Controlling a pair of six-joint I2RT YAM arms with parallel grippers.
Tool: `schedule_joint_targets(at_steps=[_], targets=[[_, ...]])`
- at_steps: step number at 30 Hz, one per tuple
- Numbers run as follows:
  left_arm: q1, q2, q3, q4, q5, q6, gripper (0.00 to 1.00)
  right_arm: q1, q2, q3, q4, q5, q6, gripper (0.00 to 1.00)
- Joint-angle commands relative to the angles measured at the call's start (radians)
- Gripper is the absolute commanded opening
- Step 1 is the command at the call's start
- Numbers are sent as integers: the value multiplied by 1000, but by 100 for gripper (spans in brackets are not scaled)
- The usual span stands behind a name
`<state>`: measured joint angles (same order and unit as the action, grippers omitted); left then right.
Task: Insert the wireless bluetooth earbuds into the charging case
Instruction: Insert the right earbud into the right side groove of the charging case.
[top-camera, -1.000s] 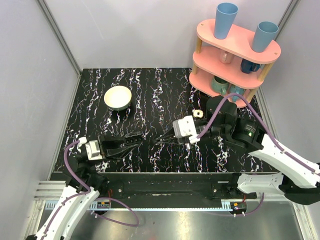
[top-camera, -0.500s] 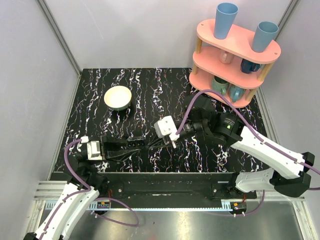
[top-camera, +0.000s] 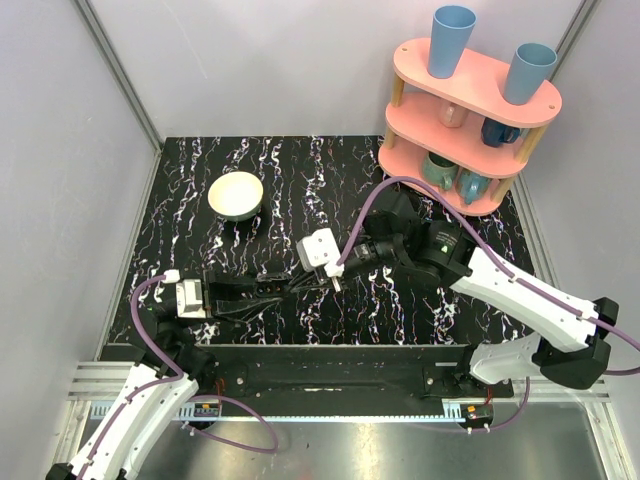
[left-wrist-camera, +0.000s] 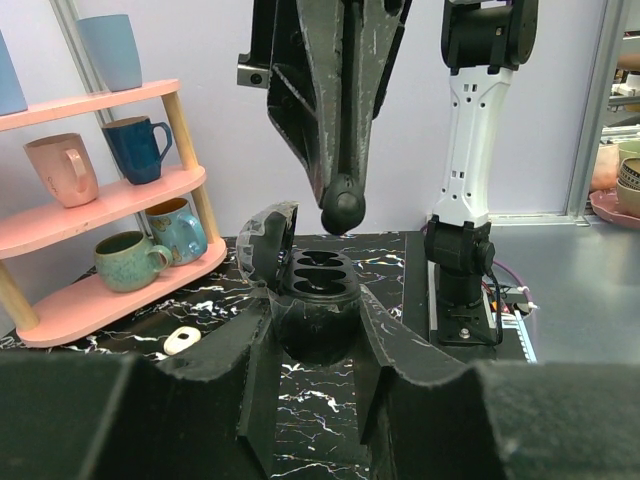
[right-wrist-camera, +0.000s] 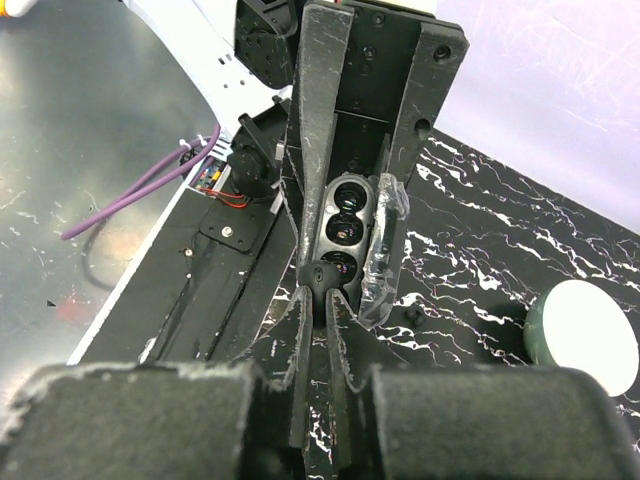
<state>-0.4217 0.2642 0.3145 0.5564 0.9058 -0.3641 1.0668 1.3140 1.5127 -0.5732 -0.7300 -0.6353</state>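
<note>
Within left end effector (left-wrist-camera: 315, 345), charging case (left-wrist-camera: 320, 278) faces upward.

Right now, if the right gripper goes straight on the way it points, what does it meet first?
The open charging case in the left gripper. The black earbud pinched by the right gripper would likely touch its wells first; the gap is hard to judge.

The right arm (top-camera: 500, 285) reaches much further left than a second ago. The right hand (top-camera: 292, 284), then near mid-frame and apart from the left hand (top-camera: 270, 291), now meets it tip to tip at lower left of centre, its dark earbud (left-wrist-camera: 343, 212) hanging just above the open charging case (left-wrist-camera: 318, 285). The left hand lies slightly lower in the frame.
</note>
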Motion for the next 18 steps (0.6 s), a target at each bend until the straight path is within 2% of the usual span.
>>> schedule_joint_targets(at_steps=[1,18], targets=[[6,7,28,54,12,-3,0,-4,20,44,10,41,-18,2],[6,-10,23,46,-13,10,0,1,83,53,1,102,-14,7]])
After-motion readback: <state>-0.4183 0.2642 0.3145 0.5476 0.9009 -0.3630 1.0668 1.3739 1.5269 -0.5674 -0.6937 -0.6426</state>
